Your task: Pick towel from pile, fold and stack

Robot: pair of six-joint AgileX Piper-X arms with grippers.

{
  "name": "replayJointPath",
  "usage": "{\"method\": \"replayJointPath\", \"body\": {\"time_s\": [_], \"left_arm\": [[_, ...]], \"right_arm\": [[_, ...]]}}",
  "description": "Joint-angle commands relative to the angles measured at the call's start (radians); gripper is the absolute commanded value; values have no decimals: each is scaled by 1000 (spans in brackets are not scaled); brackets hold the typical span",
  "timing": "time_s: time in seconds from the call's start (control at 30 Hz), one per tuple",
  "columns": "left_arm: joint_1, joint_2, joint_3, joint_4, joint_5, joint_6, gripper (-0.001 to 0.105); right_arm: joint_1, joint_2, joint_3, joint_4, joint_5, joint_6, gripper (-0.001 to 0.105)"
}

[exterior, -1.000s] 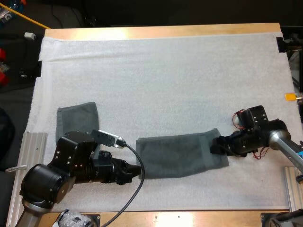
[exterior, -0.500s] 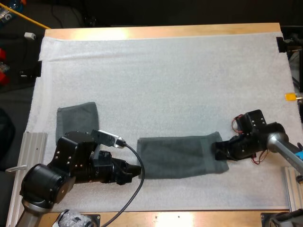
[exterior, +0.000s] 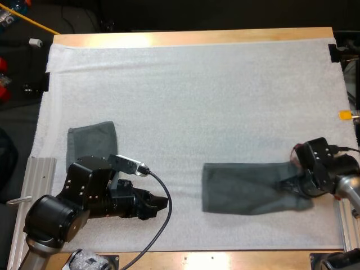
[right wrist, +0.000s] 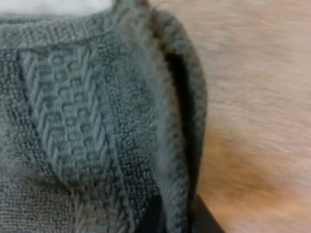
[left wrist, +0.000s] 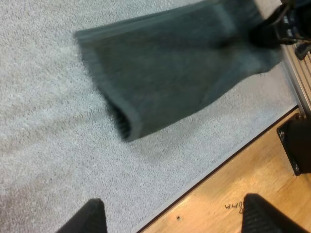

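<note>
High view: the towel lies long and flat on the mat, near the front right of the table. The right claw is clamped on its right end. A folded towel sits at the left, just beyond the left arm. The left claw is over bare mat, well apart from the towel.

Left wrist view: the left claw's fingers stand wide apart, holding nothing. The towel lies ahead, with the right claw at its far end.

Right wrist view: the right claw's fingers pinch the towel's hemmed edge.
</note>
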Motion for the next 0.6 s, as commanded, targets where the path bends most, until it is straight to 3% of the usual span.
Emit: {"method": "replayJointPath", "body": {"time_s": [0.0, 0.1, 0.4, 0.57], "left_arm": [[-1, -5, -6, 3, 0, 0, 57], [-1, -5, -3, 3, 0, 2, 57], [-1, -5, -4, 3, 0, 10, 57], [-1, -5, -4, 3, 0, 20, 57]], "right_arm": [[0, -17, -6, 39, 30, -9, 0], [1, -35, -32, 66, -6, 6, 0], [4, -36, -101, 22, -466, 214, 0], [95, -33, -101, -49, -541, 312, 0]]}}
